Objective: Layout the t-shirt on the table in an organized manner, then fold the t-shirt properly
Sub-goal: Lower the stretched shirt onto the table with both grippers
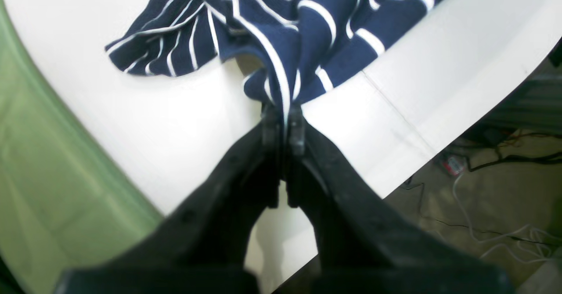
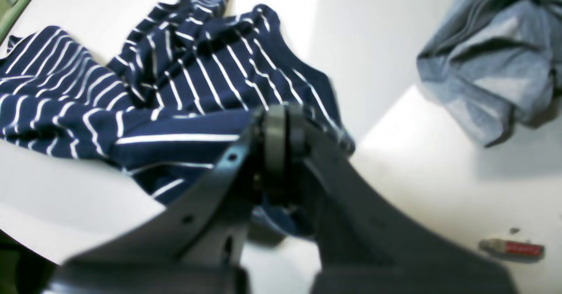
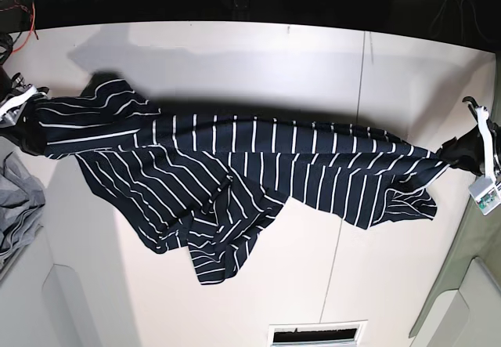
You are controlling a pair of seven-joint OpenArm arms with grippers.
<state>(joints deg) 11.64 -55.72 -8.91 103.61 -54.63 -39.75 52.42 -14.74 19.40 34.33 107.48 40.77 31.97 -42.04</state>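
Across the table [image 3: 258,49] you see the t-shirt [image 3: 235,159] pulled taut between both arms, its long axis running side to side in the base view, parallel to the table's far edge. The left gripper [image 1: 283,116] is clamped on a bunched fold of fabric at that view's right end; its jaws are pressed together on the cloth. The right gripper [image 2: 281,127] is closed on the shirt at the opposite end. Loose fabric sags toward the near edge from the stretched line. A light grey garment [image 2: 491,61] lies beside the right gripper, apart from the shirt.
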